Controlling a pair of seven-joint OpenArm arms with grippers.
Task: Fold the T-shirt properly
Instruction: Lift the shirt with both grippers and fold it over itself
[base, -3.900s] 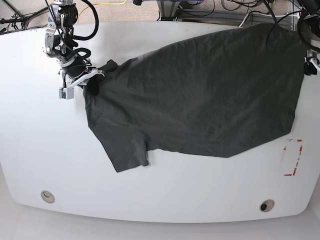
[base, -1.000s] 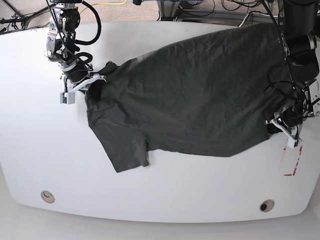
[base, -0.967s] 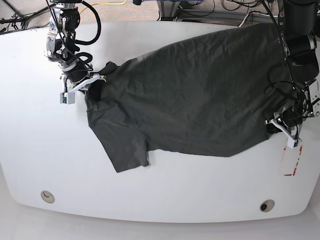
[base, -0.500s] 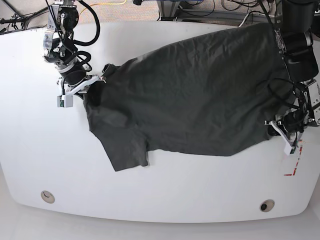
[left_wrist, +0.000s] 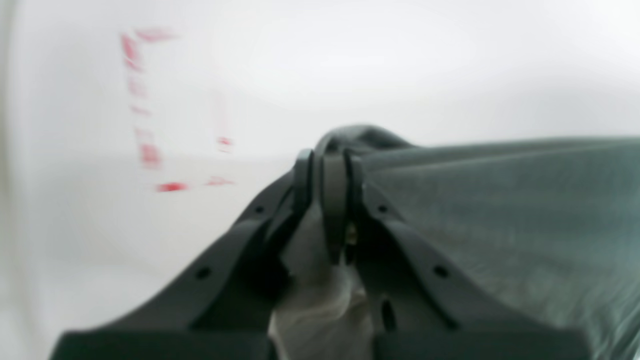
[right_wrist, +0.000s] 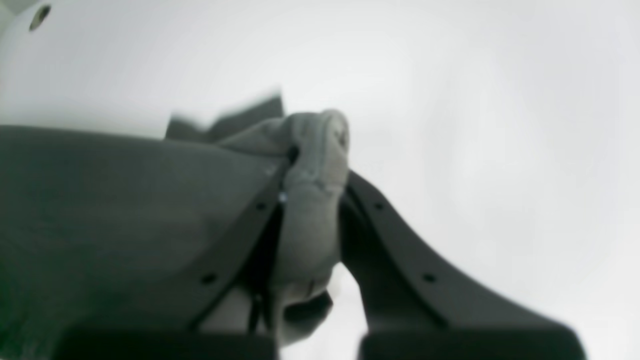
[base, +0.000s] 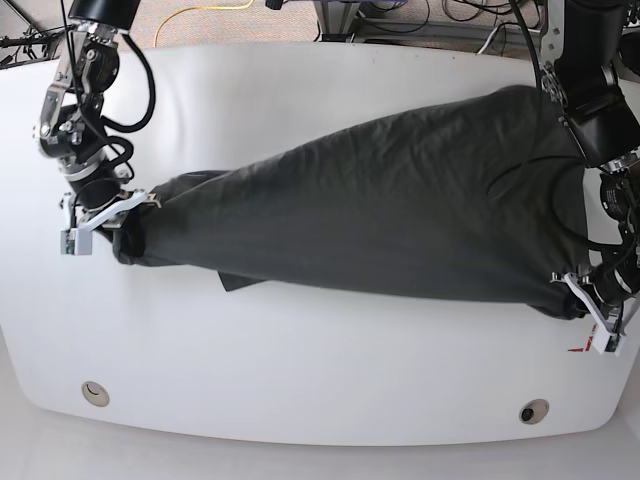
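Black jointed arms (base: 585, 85), looping cables, white-tipped hands (base: 100, 215).

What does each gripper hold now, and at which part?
Both hold the T-shirt: the right gripper pinches its bunched end on the base view's left, the left gripper its edge at the opposite end.

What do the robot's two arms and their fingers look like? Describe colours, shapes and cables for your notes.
Both arms are built of black and silver-grey segments with loose black cables looping along them. The left gripper and the right gripper each carry a small white block by the wrist. Seen up close, the fingers are matt black, curved and tapering, with small round holes along their sides.
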